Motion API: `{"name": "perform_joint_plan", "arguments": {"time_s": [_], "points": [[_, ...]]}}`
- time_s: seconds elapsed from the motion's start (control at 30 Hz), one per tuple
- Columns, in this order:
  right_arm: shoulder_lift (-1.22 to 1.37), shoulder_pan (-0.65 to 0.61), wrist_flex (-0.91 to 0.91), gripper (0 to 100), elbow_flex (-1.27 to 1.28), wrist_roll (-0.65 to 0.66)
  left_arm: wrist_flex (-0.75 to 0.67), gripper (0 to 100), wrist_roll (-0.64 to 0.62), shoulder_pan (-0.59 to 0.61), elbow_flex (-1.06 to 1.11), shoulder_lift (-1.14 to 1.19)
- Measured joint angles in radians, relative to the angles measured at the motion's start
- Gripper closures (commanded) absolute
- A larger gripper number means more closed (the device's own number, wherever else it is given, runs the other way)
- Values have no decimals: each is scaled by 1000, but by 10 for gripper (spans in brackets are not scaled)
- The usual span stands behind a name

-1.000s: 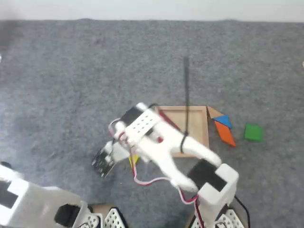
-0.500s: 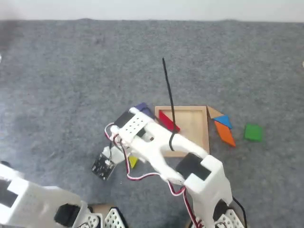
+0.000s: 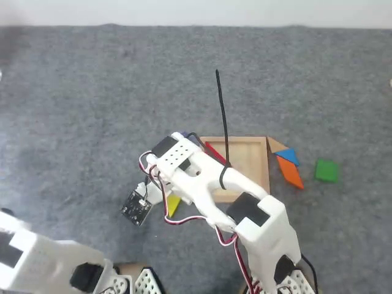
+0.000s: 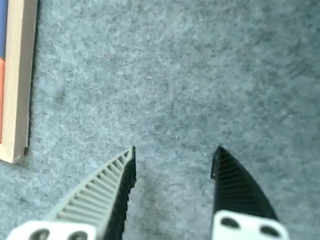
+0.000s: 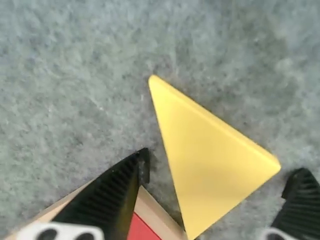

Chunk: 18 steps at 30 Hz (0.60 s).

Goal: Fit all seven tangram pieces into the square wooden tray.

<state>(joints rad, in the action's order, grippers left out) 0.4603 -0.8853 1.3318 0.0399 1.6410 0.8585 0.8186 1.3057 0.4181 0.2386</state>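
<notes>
Just lower left of the wooden tray, right gripper is straddling yellow triangle, jaws apart; left gripper is hanging, jaws spread, over grey carpet.

A grey mat meets a pale wall.

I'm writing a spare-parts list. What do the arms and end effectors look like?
The left arm and right arm are white plastic with black motor blocks. The right one carries a hole-patterned plate, looping red and white wires and a thin black cable. The left end effector and right end effector have pointed, black-ridged fingers on pale bases.
</notes>
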Motion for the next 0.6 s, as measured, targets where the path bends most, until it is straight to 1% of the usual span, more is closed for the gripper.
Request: {"name": "perform_joint_plan", "arguments": {"time_s": [0.1, 0.3, 0.6], "points": [[6, -2, 0, 596, 0, 0, 0, 765, 0, 0, 0, 0], [6, -12, 0, 694, -9, -9, 0, 765, 0, 0, 0, 0], [6, -31, 0, 700, -26, -29, 0, 765, 0, 0, -3, 5]]}}
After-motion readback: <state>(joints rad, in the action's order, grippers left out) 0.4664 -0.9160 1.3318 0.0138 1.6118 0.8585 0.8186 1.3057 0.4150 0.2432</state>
